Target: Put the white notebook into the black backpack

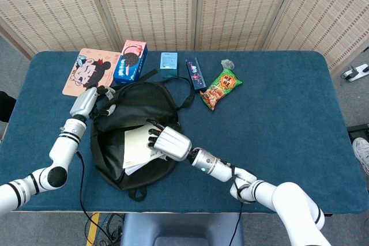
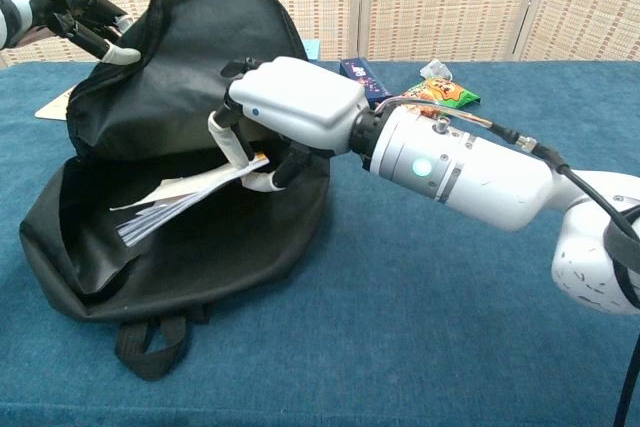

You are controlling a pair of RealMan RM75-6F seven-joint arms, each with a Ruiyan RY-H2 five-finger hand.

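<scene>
The black backpack (image 1: 135,110) (image 2: 190,97) lies open on the blue table, its mouth facing the near left. My left hand (image 1: 86,101) (image 2: 75,12) grips the upper flap and holds it raised. The white notebook (image 1: 137,148) (image 2: 180,202) sits tilted inside the opening, its far end within the bag and its pages fanned toward the near side. My right hand (image 1: 167,140) (image 2: 290,107) grips the notebook's right edge at the bag's mouth.
Along the table's far side lie a cartoon-print pad (image 1: 87,70), an Oreo box (image 1: 130,60), a small light-blue box (image 1: 168,63), a dark blue box (image 1: 196,73) and a green snack bag (image 1: 221,88). A backpack strap (image 2: 150,342) trails toward the front edge.
</scene>
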